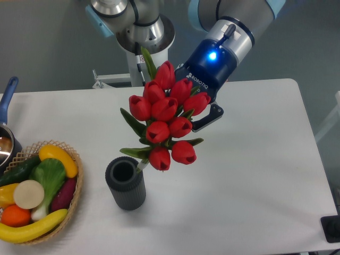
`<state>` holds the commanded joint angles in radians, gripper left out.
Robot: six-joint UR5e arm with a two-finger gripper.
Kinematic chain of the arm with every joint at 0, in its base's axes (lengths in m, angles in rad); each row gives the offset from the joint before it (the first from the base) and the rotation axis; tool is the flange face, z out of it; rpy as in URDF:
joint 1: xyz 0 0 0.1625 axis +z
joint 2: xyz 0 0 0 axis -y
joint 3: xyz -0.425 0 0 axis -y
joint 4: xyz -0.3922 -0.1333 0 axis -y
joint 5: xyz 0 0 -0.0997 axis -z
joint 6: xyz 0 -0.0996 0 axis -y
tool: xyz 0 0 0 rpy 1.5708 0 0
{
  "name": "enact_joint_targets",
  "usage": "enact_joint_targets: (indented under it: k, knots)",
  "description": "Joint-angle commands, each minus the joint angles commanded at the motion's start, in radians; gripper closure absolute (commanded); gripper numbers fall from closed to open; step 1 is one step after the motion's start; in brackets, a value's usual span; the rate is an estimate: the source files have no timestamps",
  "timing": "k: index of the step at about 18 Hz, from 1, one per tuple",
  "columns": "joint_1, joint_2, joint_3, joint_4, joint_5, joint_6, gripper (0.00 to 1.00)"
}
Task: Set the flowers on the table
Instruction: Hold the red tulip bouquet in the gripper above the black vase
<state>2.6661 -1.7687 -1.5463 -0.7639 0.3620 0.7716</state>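
Ten-odd red tulips (167, 119) (green-leaved), bunched.

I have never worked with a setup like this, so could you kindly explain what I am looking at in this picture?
One fixed camera looks down on a white table. The grey and blue machine at the top is a robot arm; its gripper, a two-finger clamp, sits behind a bunch of red tulips and appears to hold them, though the blooms hide its fingers. The bunch is tilted, its lower end at the mouth of a dark grey vase. At the left stands a wicker basket of vegetables and, beside it, a pot with a blue handle.
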Motion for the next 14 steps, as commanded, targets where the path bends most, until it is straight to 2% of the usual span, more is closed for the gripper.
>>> enact_joint_targets:
  k: [14]
  knots:
    - [0.002, 0.006, -0.003, -0.003, 0.012, 0.002, 0.59]
